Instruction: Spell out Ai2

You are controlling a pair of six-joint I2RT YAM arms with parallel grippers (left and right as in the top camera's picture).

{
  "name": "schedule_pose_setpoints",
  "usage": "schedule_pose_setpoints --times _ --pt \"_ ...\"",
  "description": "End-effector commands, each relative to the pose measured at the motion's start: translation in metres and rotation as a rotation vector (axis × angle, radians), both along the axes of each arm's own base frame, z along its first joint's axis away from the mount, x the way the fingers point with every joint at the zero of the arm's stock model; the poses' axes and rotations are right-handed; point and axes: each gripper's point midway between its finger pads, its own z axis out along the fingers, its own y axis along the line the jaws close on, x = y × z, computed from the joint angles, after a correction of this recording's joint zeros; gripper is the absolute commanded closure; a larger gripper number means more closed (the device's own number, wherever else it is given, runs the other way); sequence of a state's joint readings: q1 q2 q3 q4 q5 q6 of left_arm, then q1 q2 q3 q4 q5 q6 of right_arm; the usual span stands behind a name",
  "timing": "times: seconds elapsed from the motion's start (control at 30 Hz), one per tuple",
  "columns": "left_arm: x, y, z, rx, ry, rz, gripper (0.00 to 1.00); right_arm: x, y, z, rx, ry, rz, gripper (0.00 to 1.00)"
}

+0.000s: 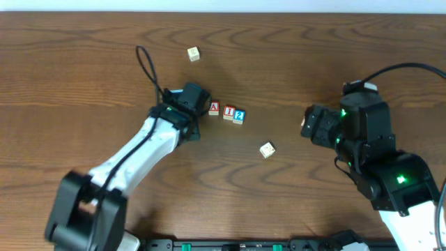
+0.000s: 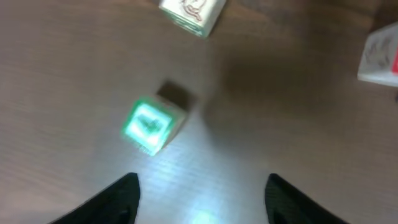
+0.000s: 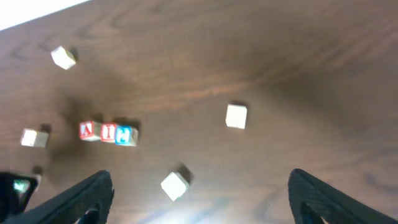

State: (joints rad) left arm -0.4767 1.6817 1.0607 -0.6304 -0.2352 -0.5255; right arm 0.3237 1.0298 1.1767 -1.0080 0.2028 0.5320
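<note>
Three letter blocks stand in a row mid-table: a red A (image 1: 214,108), a red I (image 1: 228,112) and a blue 2 (image 1: 239,116). The row also shows in the right wrist view (image 3: 109,132). My left gripper (image 1: 189,103) hovers just left of the A, open and empty. In the left wrist view its fingers (image 2: 200,193) are spread above a loose block lit green (image 2: 149,126). My right gripper (image 1: 306,124) is to the right of the row. It is open and empty (image 3: 199,193).
A spare block (image 1: 193,53) lies at the back and another (image 1: 267,149) lies in front of the row. The right wrist view shows further loose blocks (image 3: 236,116) (image 3: 34,137). A black cable (image 1: 148,66) loops behind the left arm.
</note>
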Motion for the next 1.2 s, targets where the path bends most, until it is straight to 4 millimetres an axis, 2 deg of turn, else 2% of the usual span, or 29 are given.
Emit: schedule_pose_setpoints --times 0.0,0.13,0.17,0.2,0.27,0.33,0.4,0.53,0.63,0.77,0.87,0.97,1.03,1.17 --pt "0.006 -0.001 -0.019 0.006 0.017 0.013 0.41 -0.004 -0.005 -0.008 -0.032 0.042 -0.005 0.09" --pt "0.023 -0.008 -0.032 0.002 -0.023 -0.008 0.44 -0.015 0.000 -0.018 -0.014 0.106 0.026 0.07" --pt "0.027 -0.009 -0.032 0.001 -0.036 -0.007 0.44 -0.020 0.005 -0.022 0.007 0.138 0.048 0.08" --pt "0.030 -0.008 -0.031 0.010 -0.050 -0.004 0.43 -0.025 0.006 -0.027 0.012 0.170 0.051 0.14" --pt "0.030 -0.007 -0.029 0.016 -0.055 -0.008 0.43 -0.032 0.004 -0.038 0.018 0.235 0.015 0.15" --pt "0.025 -0.005 -0.024 0.023 -0.042 -0.016 0.42 -0.035 0.012 -0.049 0.027 0.289 0.020 0.14" --pt "0.017 -0.001 -0.014 0.028 -0.032 -0.016 0.42 -0.032 0.024 -0.060 0.022 0.315 0.051 0.14" --pt "0.007 0.005 0.018 0.019 -0.058 -0.028 0.32 -0.022 0.052 -0.084 0.001 0.350 0.085 0.14" --pt "0.000 0.008 0.046 0.010 -0.098 -0.056 0.22 -0.014 0.062 -0.105 -0.043 0.392 0.060 0.14" --pt "-0.016 0.017 0.083 -0.003 -0.151 -0.083 0.02 0.000 0.077 -0.138 -0.061 0.458 0.071 0.14" --pt "-0.029 0.024 0.109 -0.016 -0.195 -0.099 0.04 0.014 0.095 -0.163 -0.036 0.483 0.112 0.14" --pt "-0.045 0.032 0.123 -0.019 -0.207 -0.104 0.05 0.026 0.112 -0.184 0.008 0.498 0.135 0.15" --pt "-0.055 0.037 0.128 -0.016 -0.200 -0.105 0.04 0.031 0.121 -0.194 0.033 0.505 0.151 0.20" --pt "-0.069 0.044 0.133 -0.010 -0.187 -0.105 0.05 0.033 0.138 -0.213 0.021 0.545 0.180 0.20"
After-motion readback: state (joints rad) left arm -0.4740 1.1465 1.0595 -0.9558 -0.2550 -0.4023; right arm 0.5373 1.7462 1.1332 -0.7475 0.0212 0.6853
